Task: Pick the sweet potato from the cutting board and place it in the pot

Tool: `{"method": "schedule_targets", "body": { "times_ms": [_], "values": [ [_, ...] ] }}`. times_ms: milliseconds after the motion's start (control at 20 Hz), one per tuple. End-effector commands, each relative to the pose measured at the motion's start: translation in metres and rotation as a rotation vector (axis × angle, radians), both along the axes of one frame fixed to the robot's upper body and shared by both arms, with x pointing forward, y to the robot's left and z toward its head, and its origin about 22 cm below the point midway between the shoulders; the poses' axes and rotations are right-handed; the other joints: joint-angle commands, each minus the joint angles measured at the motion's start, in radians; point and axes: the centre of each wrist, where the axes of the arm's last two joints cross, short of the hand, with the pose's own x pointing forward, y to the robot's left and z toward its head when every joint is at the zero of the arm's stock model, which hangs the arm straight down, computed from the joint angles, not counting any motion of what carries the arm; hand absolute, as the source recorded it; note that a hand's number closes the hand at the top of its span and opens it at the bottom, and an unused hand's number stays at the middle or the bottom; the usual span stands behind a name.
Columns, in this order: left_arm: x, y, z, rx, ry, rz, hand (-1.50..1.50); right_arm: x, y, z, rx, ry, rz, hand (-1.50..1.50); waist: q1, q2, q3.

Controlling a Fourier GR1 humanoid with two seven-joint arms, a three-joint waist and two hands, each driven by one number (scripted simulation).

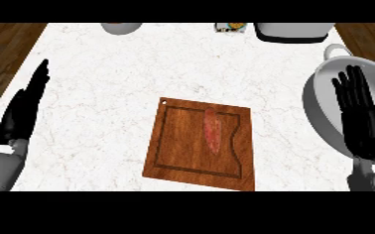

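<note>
Sweet potato [213, 131] lies untouched; right hand [356, 109] spread flat above pot [316, 104].

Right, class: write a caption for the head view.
Sweet potato lies on the cutting board; right hand open over the pot.

We've got the sweet potato [213, 133] lying on the cutting board [176, 144] mid counter [110, 79], pot [319, 115] off to its right, right hand [356, 106] over the pot, left hand [26, 104] by the left edge.

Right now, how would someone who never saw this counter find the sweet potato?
On the white marble counter lies one brown wooden cutting board, near the front middle. The sweet potato lies lengthwise on its centre: long, thin, reddish-pink, the only thing on the board.
</note>
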Motion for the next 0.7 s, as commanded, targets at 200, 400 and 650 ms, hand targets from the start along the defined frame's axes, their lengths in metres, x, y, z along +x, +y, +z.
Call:
{"method": "schedule_targets", "body": {
  "times_ms": [200,400,650],
  "values": [
    [0.020,-0.056,0.034,-0.309,-0.190,-0.129,0.00,0.065,0.040,0.023,-0.094,-0.080,0.382,1.50,0.101,0.040,0.028],
    [0.025,-0.085,0.032,-0.445,-0.163,-0.160,0.00,0.078,0.049,-0.002,-0.427,-0.091,0.368,-1.50,0.095,0.052,0.028],
    [0.018,-0.079,0.038,-0.451,-0.159,-0.123,0.00,0.102,0.056,-0.031,-0.281,-0.254,0.509,-1.50,0.057,0.037,0.029]
  ]
}}
